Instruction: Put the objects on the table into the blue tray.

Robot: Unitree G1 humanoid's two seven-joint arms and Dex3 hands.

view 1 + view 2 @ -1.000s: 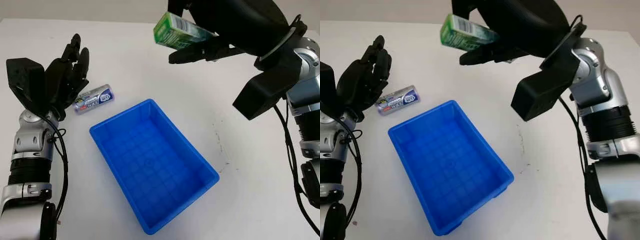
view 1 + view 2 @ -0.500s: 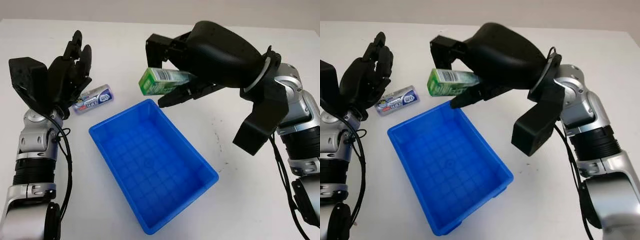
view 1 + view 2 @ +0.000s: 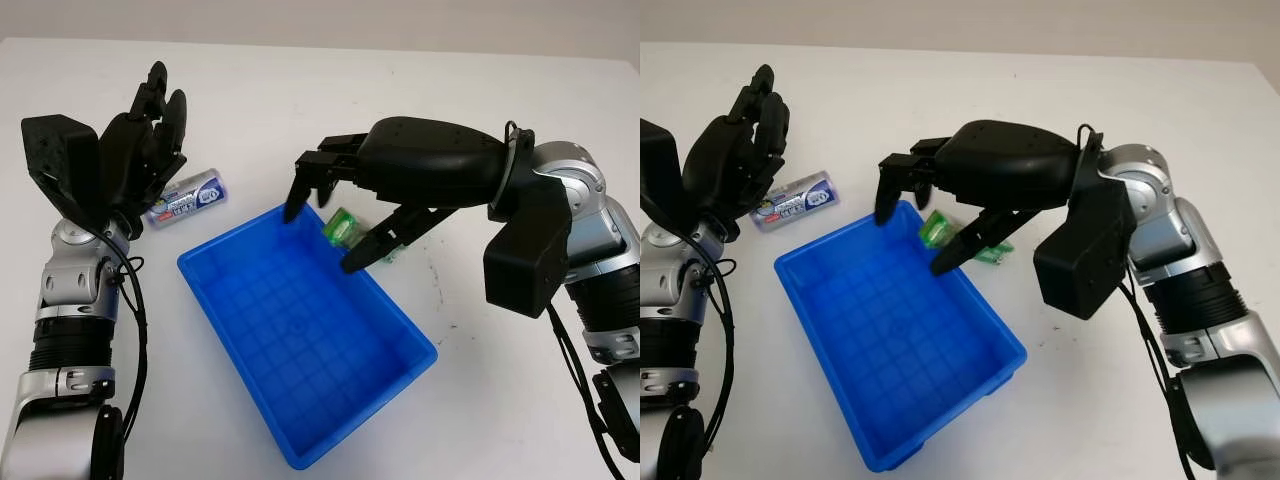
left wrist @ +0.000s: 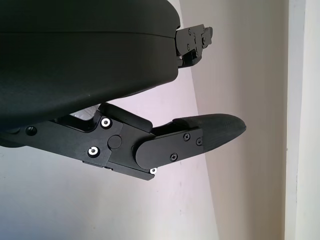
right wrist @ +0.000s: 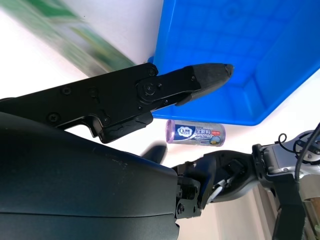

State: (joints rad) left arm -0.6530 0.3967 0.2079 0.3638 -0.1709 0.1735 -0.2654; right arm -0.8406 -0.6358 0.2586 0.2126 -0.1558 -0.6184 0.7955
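The blue tray (image 3: 300, 340) sits mid-table, with nothing inside. My right hand (image 3: 320, 238) hovers over its far corner, open and holding nothing. A green box (image 3: 342, 227) is under that hand at the tray's far right rim. In the right wrist view the green box (image 5: 75, 35) is blurred over white table, just outside the tray's wall (image 5: 240, 60). A purple-and-white canister (image 3: 187, 197) lies on the table left of the tray. My left hand (image 3: 140, 150) is raised beside it, open.
White table surrounds the tray, with free room on the right and in front. My right forearm (image 3: 560, 230) reaches in over the table to the right of the tray.
My right hand came down from high above toward the tray's far corner and let go of the green box, which is now falling at the rim. The left hand barely moved.
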